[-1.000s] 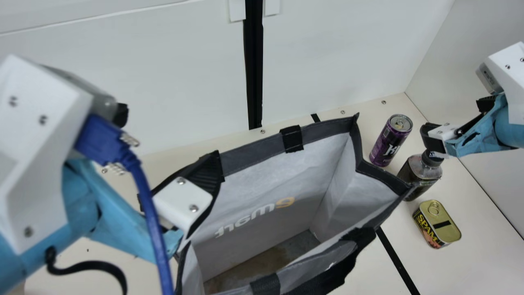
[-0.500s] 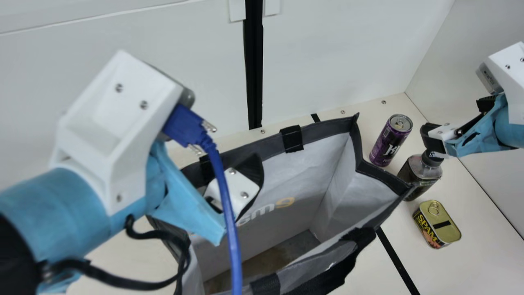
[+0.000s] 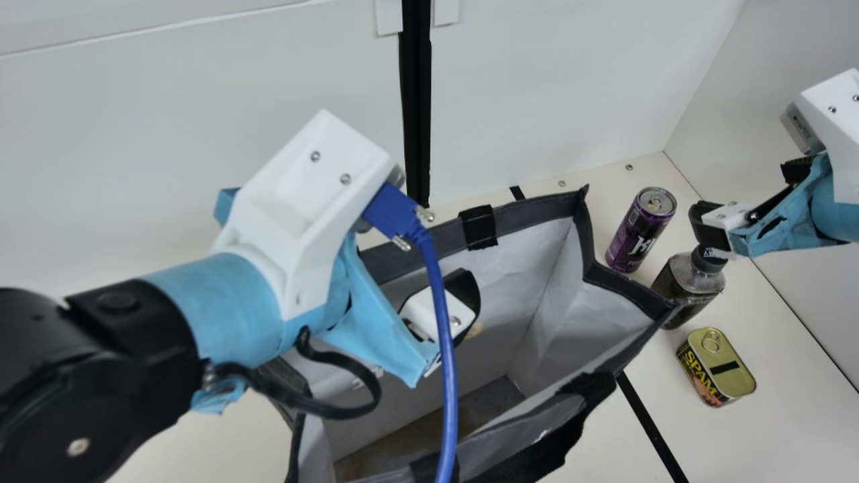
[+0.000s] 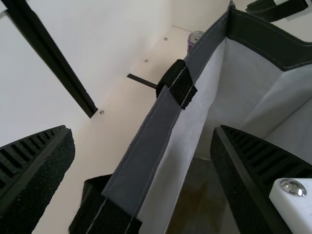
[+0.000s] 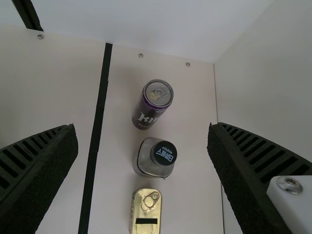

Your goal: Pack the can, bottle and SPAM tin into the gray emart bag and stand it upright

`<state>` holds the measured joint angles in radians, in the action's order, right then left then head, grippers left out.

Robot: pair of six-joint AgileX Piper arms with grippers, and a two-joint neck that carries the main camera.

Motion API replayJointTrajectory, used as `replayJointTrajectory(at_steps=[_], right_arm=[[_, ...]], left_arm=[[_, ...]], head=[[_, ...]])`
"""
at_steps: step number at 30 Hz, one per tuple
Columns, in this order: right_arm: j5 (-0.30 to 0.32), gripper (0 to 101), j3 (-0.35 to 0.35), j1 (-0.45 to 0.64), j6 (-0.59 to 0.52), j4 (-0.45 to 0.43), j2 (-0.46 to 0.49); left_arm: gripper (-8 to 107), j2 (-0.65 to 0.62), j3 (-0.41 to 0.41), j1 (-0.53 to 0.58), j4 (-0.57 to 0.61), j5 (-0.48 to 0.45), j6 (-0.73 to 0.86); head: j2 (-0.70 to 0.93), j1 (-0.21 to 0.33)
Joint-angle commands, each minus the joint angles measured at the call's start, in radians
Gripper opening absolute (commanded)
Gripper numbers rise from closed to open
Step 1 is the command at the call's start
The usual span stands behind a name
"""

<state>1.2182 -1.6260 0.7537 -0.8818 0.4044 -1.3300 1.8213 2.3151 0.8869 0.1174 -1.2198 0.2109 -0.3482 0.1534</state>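
Observation:
The gray bag (image 3: 537,204) stands with its mouth open. My left gripper (image 3: 463,298) is over its back-left part. In the left wrist view the left gripper (image 4: 144,146) is open, the bag's back rim (image 4: 146,141) running between its fingers without contact. At the right my right gripper (image 3: 708,225) hangs above the bottle (image 3: 681,288); in its wrist view the right gripper (image 5: 143,146) is open and empty. The purple can (image 3: 637,235) stands behind the bottle, the SPAM tin (image 3: 725,376) in front. The right wrist view shows can (image 5: 146,112), bottle (image 5: 146,163) and tin (image 5: 146,212) in a row.
White walls rise behind (image 3: 570,80) and at the right (image 3: 792,114). A blue cable (image 3: 446,362) from the left wrist hangs across the bag's mouth. The bag's black front handle (image 3: 537,456) lies along its near side.
My left arm has swung rightward from the bag's left corner along its back rim, reaching farther over the mouth. The right arm, can, bottle and tin have stayed put.

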Motion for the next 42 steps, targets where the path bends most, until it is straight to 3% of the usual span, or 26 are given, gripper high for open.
replayJointTrajectory(at_steps=[1,12,27,42], right_arm=[[0.0,95,0.0,0.0,0.0,0.0,0.0],[0.0,95,0.0,0.0,0.0,0.0,0.0],[0.0,95,0.0,0.0,0.0,0.0,0.0],[0.0,95,0.0,0.0,0.0,0.0,0.0]], left_arm=[[90,0.011,0.001,-0.003,0.013,0.0,0.016],[90,0.045,-0.019,-0.003,0.039,0.0,0.075],[-8,0.027,-0.062,-0.003,0.012,0.0,0.068],[-8,-0.042,-0.097,-0.025,-0.125,0.0,-0.093]], head=[[-0.001,0.021],[-0.001,0.021],[-0.001,0.021],[-0.001,0.021]])
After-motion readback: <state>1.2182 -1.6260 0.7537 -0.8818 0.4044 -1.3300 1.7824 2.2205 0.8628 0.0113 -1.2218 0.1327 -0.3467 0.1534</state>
